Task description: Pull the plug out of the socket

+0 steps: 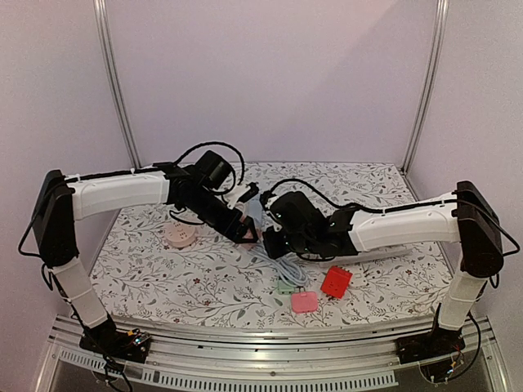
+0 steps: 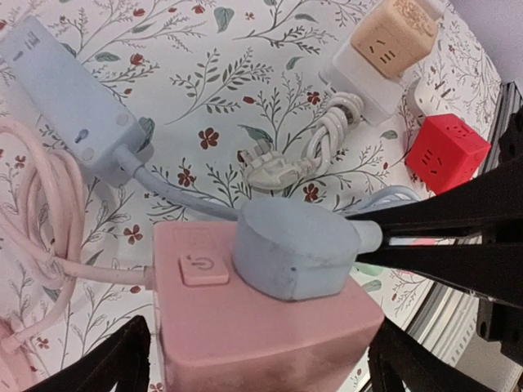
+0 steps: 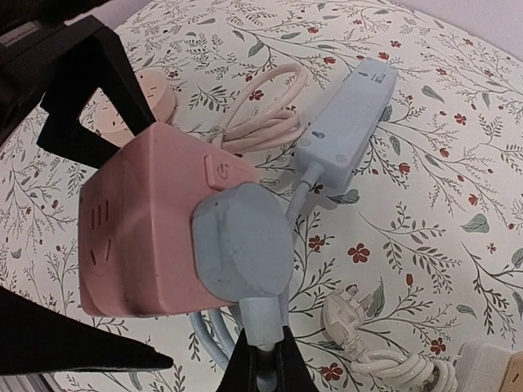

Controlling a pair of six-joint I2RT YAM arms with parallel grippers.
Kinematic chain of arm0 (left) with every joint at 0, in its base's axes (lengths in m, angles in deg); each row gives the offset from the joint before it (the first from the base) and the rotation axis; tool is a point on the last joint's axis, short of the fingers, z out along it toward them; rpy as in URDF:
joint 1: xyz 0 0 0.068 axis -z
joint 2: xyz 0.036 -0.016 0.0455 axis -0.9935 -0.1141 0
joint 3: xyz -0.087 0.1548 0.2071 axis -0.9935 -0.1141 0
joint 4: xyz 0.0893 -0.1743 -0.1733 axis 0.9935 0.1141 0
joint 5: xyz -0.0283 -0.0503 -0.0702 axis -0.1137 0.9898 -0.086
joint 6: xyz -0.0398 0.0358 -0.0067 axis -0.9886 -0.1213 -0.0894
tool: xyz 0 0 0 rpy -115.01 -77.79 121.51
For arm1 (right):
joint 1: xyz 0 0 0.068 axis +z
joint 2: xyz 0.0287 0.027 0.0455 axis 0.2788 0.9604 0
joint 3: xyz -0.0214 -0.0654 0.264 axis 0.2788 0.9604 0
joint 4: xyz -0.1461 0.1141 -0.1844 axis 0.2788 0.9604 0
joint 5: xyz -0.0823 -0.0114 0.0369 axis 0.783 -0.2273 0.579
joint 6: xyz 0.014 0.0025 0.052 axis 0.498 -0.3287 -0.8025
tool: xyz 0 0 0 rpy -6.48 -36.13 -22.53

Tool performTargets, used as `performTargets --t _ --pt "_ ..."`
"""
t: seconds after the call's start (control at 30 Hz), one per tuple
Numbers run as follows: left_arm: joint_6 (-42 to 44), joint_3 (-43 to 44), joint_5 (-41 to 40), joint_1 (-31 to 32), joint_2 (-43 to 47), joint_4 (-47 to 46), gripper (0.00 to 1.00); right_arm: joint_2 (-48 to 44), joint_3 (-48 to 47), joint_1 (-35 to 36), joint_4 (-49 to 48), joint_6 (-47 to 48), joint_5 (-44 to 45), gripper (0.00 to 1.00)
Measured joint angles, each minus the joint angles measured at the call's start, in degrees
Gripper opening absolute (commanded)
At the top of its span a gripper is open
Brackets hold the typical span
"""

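Observation:
A pink cube socket (image 2: 261, 327) with a power button is held off the table between the fingers of my left gripper (image 2: 257, 363), which is still open and closing around it. A round pale-blue plug (image 2: 294, 249) sits pushed into the socket's face. In the right wrist view the socket (image 3: 147, 245) and plug (image 3: 241, 241) fill the left. My right gripper (image 3: 261, 359) is shut on the plug's cable neck just below the plug body. The two grippers meet at table centre, left (image 1: 243, 231) and right (image 1: 271, 238).
A pale-blue power strip (image 2: 69, 98) joins the plug by its cable. A pink cable coil (image 2: 33, 204), a white plug with bundled cord (image 2: 278, 171), a beige-and-white cube socket (image 2: 384, 49) and a red cube (image 2: 445, 151) lie around. A round pink socket (image 1: 180, 235) sits left.

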Motion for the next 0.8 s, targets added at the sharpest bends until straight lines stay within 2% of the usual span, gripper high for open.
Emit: performTargets --t 0.43,0.8 --pt "0.4 0.7 -1.6 0.6 0.0 0.7 0.82 0.0 -0.5 0.0 0.0 -0.3 -2.6 0.00" --pt "1.6 0.9 -2.2 0.7 -0.4 1.1 0.65 0.0 -0.5 0.0 0.1 -0.6 -4.2 0.00"
